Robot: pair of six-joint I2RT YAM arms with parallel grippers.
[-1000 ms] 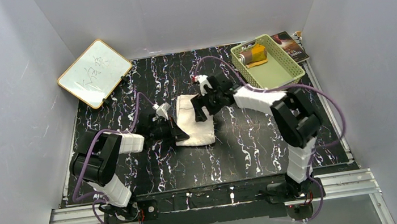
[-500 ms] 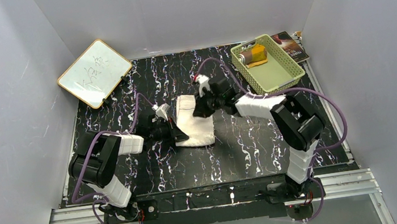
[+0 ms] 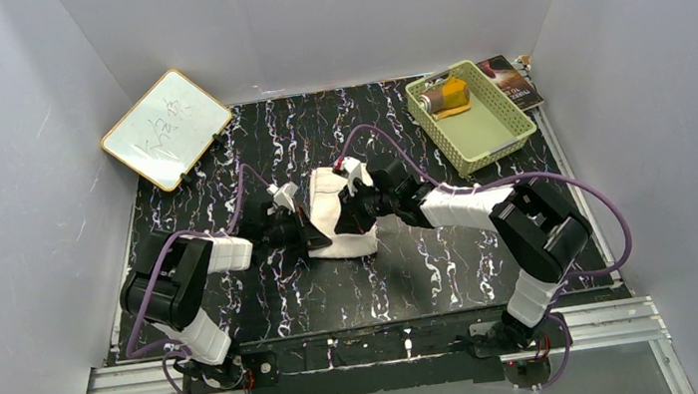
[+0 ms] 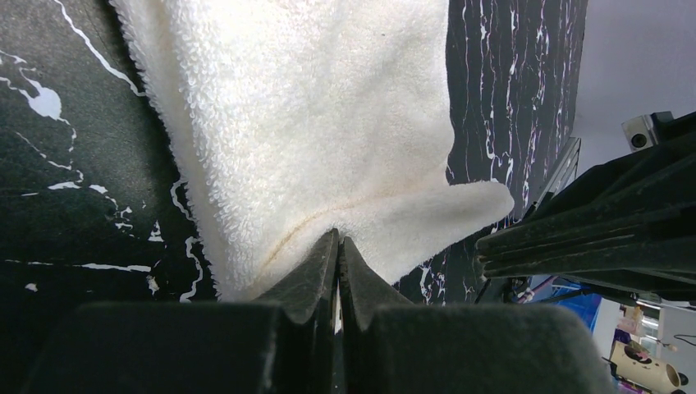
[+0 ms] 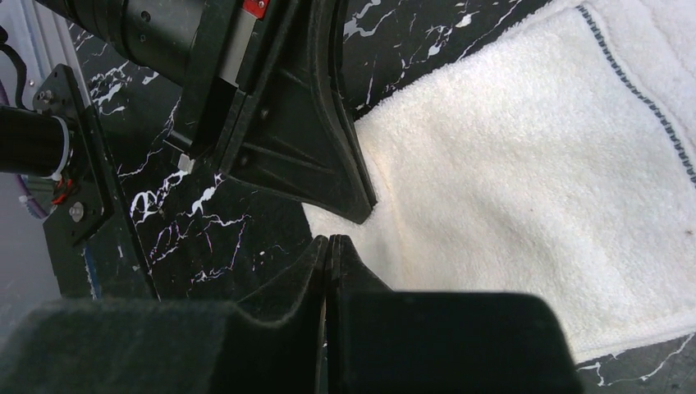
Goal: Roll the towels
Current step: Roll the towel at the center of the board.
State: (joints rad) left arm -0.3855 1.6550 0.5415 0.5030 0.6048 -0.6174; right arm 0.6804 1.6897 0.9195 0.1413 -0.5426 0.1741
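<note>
A cream-white towel [image 3: 346,246] lies mid-table, seen close in the left wrist view [image 4: 312,107] and the right wrist view [image 5: 533,164]. My left gripper [image 3: 312,231] [image 4: 337,238] is shut on the towel's left edge, which is drawn up into a ridge. Just beside the left fingers [image 5: 328,164], my right gripper [image 3: 341,222] [image 5: 328,240] reaches across the towel and is shut above it. The orange-yellow towel [image 3: 445,97] lies rolled in the green basket [image 3: 487,130].
A small whiteboard [image 3: 166,129] leans at the back left corner. A dark booklet [image 3: 515,81] lies behind the basket at the back right. Grey walls close in the black marbled table [image 3: 433,257] on three sides. Purple cables loop above both arms.
My right gripper has swung left and nearer across the cream-white towel and gone from open to shut above its middle. The left gripper has kept its hold and place.
</note>
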